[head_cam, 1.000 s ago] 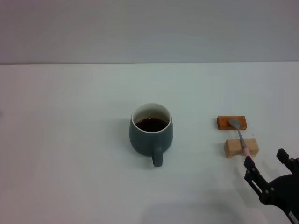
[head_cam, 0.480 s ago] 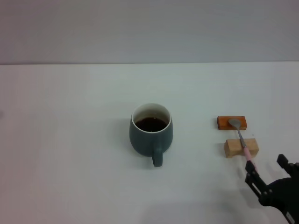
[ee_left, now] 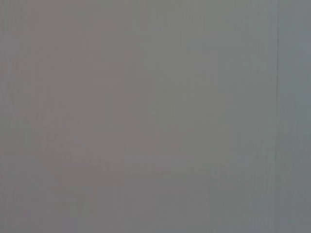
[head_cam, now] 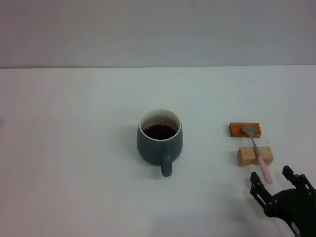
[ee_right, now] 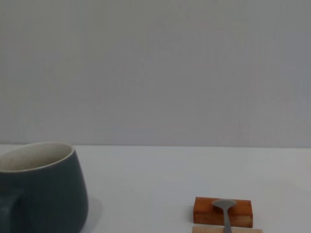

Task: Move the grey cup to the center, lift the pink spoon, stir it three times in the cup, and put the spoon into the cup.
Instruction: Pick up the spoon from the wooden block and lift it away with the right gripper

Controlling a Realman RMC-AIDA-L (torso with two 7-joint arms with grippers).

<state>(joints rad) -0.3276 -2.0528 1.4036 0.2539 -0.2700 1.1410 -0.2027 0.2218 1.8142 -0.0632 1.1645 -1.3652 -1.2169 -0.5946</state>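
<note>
Only the right gripper showed, just beside the pink spoon: matte black throughout, two short blocky fingers with stepped, notched edges rising from a rounded black housing with a small pale mark

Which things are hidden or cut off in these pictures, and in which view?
- Left claw: in no view; the left wrist view shows only a plain grey surface.
- Right claw: open, near the spoon's pink end; the head view's lower edge cuts off the arm behind it.
- Spoon: the right wrist view's lower edge cuts off its handle.
- Tan block: the right wrist view shows only its top edge.
- Cup: cut off in the right wrist view; its liquid is hidden by the rim.
</note>
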